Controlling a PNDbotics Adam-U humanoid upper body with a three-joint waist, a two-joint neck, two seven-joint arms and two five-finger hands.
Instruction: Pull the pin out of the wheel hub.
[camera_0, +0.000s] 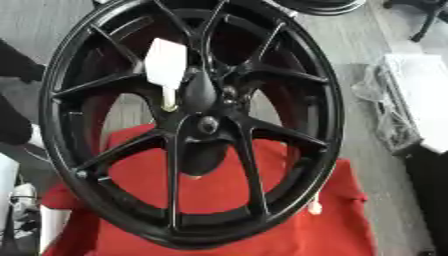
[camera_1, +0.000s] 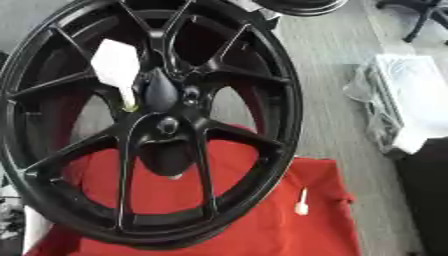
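A large black spoked wheel (camera_0: 262, 200) stands tilted over a red cloth (camera_0: 332, 235). Its hub (camera_0: 207, 125) sits at the middle of the spokes. A white pin (camera_0: 166, 62) with a broad flat handle is stuck in a hole just up and left of the hub centre, its thin shaft ending in a brass-coloured tip. A second small white pin (camera_1: 301, 202) lies loose on the red cloth outside the rim's lower right. Neither of my hands shows in either view.
A white plastic-wrapped package (camera_1: 411, 95) lies on the grey floor to the right. Part of another dark rim (camera_1: 302, 6) and a chair base (camera_1: 424, 20) show at the top. Dark shapes (camera_0: 13, 100) sit at the left edge.
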